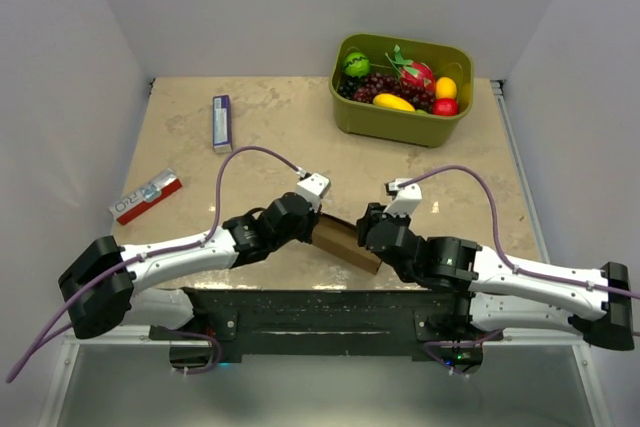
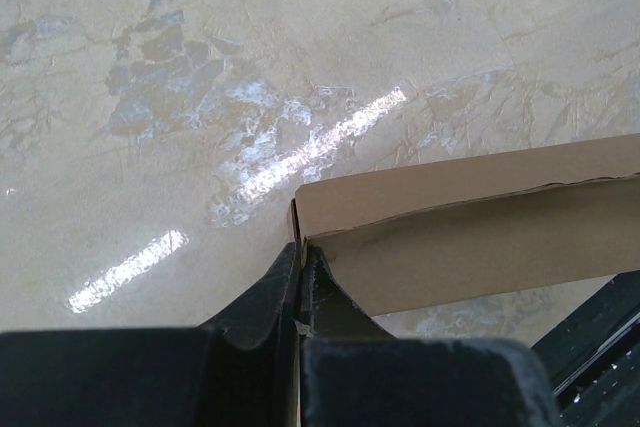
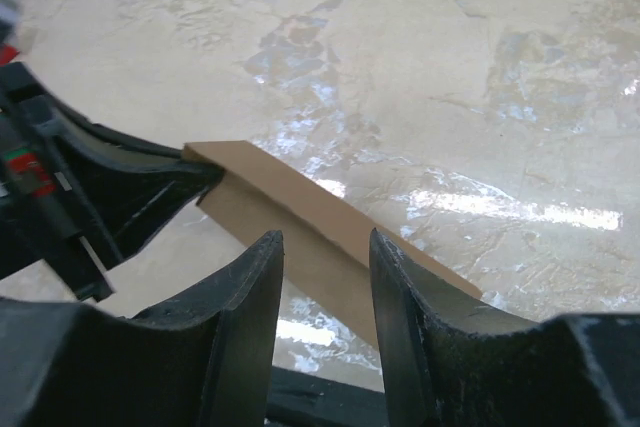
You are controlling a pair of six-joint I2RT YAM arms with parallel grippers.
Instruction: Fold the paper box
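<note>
Plain brown paper box: long, cardboard, tilted, front-centre.

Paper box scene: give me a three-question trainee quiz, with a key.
1. True or false: the left fingers pinch a corner of the paper box.
2. The right fingers stand: A) around the purple-and-white box, B) apart, astride the paper box, C) on the red-and-white box.
3. What holds the fruit?
Key: 1 true; 2 B; 3 the green bin.
</note>
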